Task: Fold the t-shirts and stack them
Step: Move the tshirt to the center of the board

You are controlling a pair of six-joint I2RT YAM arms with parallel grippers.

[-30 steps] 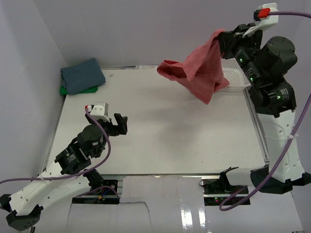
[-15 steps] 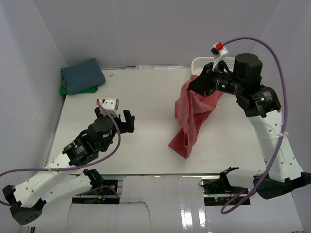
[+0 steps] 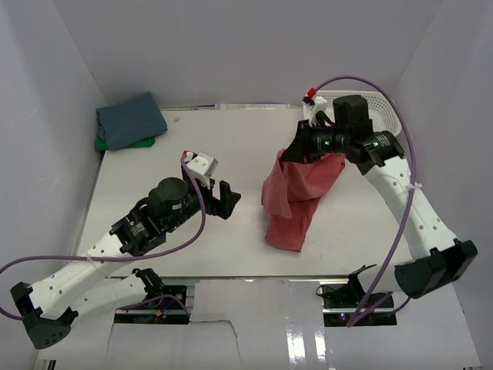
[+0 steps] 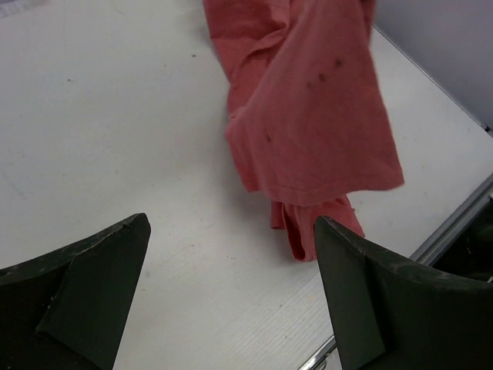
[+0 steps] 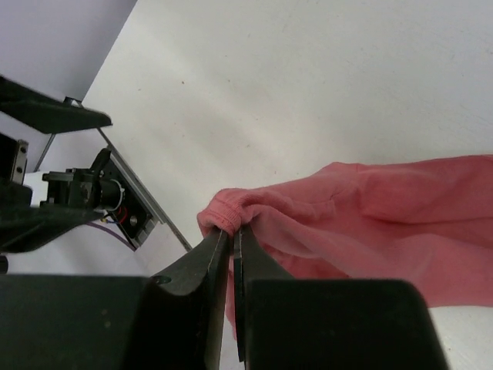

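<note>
The coral-red t-shirt hangs bunched from my right gripper, which is shut on a ribbed hem of it; its lower end rests on the table near the front edge. My left gripper is open and empty, just left of the shirt, which shows ahead of it in the left wrist view. The slate-blue t-shirt lies folded at the far left corner on top of the bright green t-shirt, of which only an edge shows.
The white mesh basket stands at the far right corner behind the right arm. The table's front metal edge runs close to the shirt's lower end.
My right arm has swung down and leftward from above the basket, lowering the coral-red shirt until its end touches the table. My left arm has moved right toward the shirt.
</note>
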